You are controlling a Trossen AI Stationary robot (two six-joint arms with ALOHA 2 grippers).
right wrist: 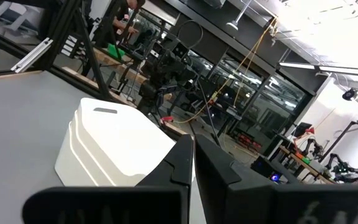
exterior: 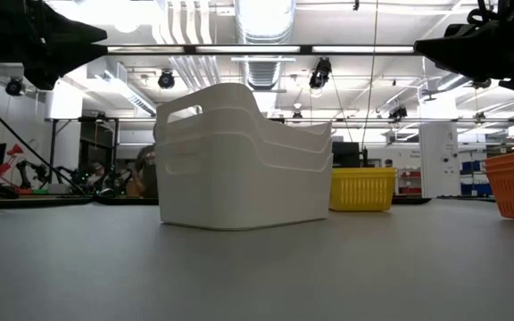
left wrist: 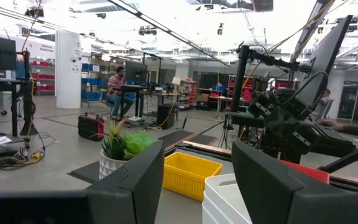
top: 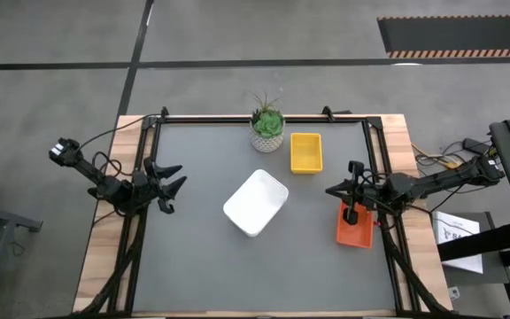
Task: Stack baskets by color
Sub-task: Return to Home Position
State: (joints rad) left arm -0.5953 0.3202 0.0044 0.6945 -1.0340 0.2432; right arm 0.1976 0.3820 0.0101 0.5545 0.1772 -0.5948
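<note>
Three piles: one per colour on the worktop, no loose basket seen anywhere
White baskets: nested pile near the middle, set askew to the worktop edges; low view shows what looks like three rims, one inside another
Yellow baskets: pile toward the far side, just beside the potted plant, apart from the white pile; number of layers can't be told
Orange baskets: pile at the right edge of the worktop, partly hidden under the right arm; ribbed rims look layered in low view
Left gripper: over the left edge, well apart from every pile, fingers spread, nothing between them
Right gripper: raised just beside the orange pile, fingers pressed together, holding nothing
Done: sorting and stacking look finished, judged from each colour sitting in a single pile
Left to do: only parking the arms, as a judgement; both hang high above the worktop in low view
Watch: right arm should lift clear of the orange pile without clipping its rim
Progress: last step, close to the end
</note>
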